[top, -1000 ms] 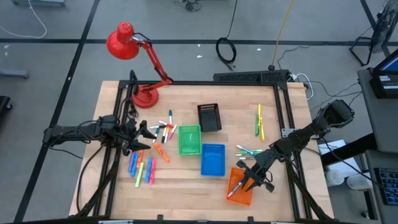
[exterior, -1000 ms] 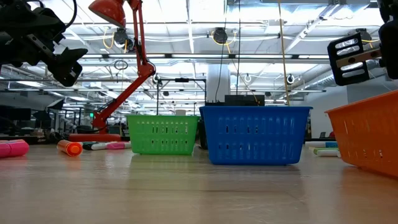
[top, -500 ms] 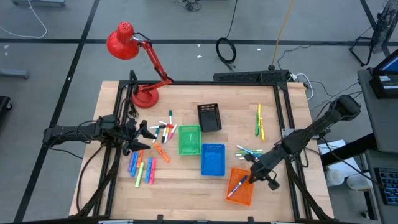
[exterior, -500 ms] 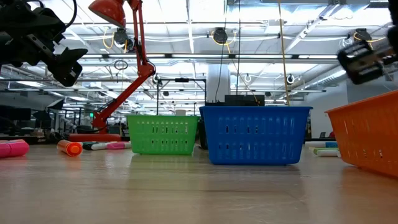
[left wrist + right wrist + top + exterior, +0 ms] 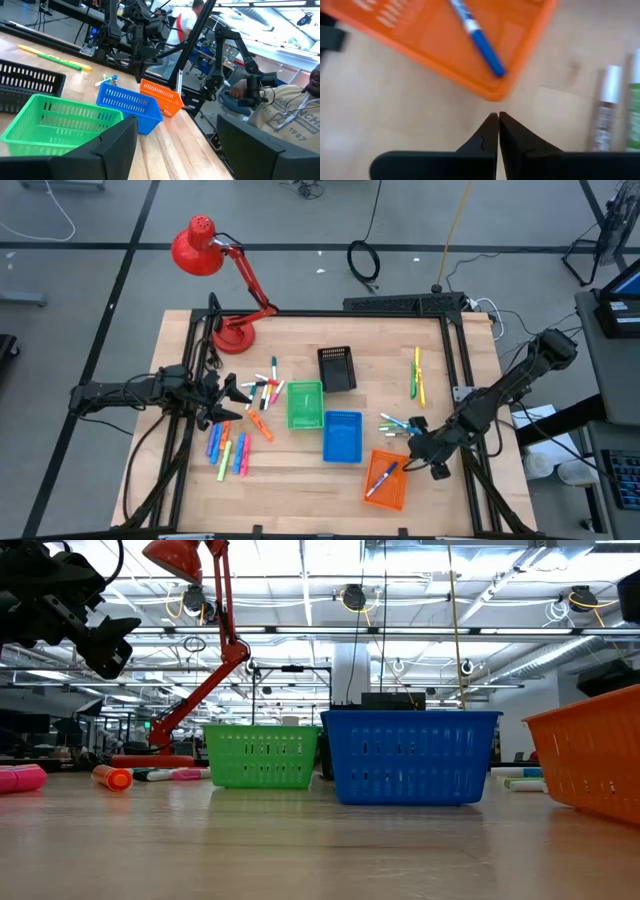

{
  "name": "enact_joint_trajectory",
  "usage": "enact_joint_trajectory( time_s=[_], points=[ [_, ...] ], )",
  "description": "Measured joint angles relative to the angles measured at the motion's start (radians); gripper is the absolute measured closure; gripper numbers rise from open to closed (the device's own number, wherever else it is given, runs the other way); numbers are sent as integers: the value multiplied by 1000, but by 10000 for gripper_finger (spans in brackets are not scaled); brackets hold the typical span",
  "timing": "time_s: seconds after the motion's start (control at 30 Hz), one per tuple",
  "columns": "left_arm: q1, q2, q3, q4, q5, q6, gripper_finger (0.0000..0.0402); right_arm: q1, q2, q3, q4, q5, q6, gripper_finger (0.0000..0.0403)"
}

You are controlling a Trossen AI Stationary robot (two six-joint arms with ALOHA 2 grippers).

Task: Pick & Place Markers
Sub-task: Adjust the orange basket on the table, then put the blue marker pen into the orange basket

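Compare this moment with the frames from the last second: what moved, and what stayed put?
The right claw pulled back off the orange basket toward the table's right edge; its fingers, spread a second ago, are now shut and empty. A blue marker lies in that basket. The left claw, the loose markers and the other baskets did not move.

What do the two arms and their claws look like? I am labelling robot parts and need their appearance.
Both arms are dark, nearly black, built of slim jointed segments. The left claw ends in two spread black fingers, broad and flat-faced. The right claw has two black fingers tapering to thin pointed tips, and a bulkier black housing sits at that arm's base. No markings show.
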Motion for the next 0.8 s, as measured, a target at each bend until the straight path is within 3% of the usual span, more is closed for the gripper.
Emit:
enact_joint_trajectory(
  time_s=[0.43, 0.8],
  points=[
    [0, 0, 0, 0, 0, 0, 128, -1, 0, -13, 205, 28, -119, 402],
    [0, 0, 0, 0, 0, 0, 128, -13, -7, -14, 129, 113, -116, 402]
  ],
)
